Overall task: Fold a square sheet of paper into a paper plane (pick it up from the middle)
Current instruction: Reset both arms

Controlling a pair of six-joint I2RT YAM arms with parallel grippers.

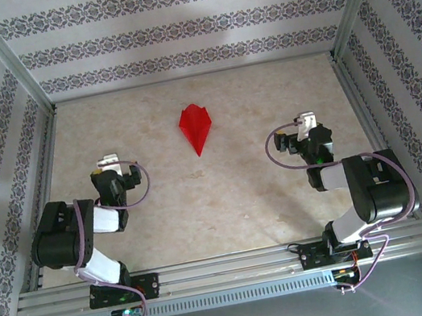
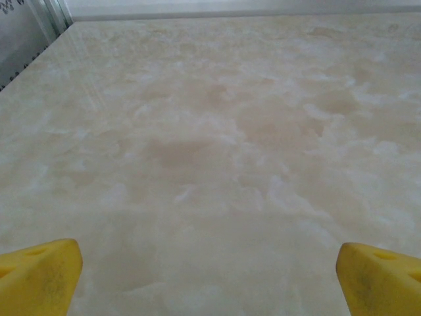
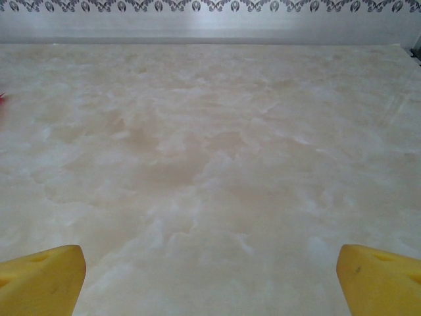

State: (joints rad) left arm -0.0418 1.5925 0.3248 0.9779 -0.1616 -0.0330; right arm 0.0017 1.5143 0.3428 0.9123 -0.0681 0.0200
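Beige marbled worktop [image 1: 202, 200] inside a metal-framed enclosure with patterned wallpaper walls [image 1: 180, 28].

Near edge: slotted aluminium rail [image 1: 230, 267] carrying both arm bases.

Left of the worktop's middle: left gripper [image 1: 111, 161], yellow-tipped fingers [image 2: 39, 273] spread wide, grasping nothing; bare surface lies between them in the left wrist view.

Right of the middle: right gripper [image 1: 305, 121], likewise released, its yellow fingertips [image 3: 378, 276] set far apart over bare surface and holding nothing.

Centre, toward the far edge: small bright red paper plane [image 1: 195, 126], teardrop outline, sharp tip pointing to the near edge, lying flat on the worktop between the two grippers and well apart from both. A red sliver shows at the left border of the right wrist view.

Task status, as judged: folding looks finished, since the paper has its dart form and both grippers are clear of it; nothing obvious is left.

Containers: the plane sits directly on the worktop, in no holder.
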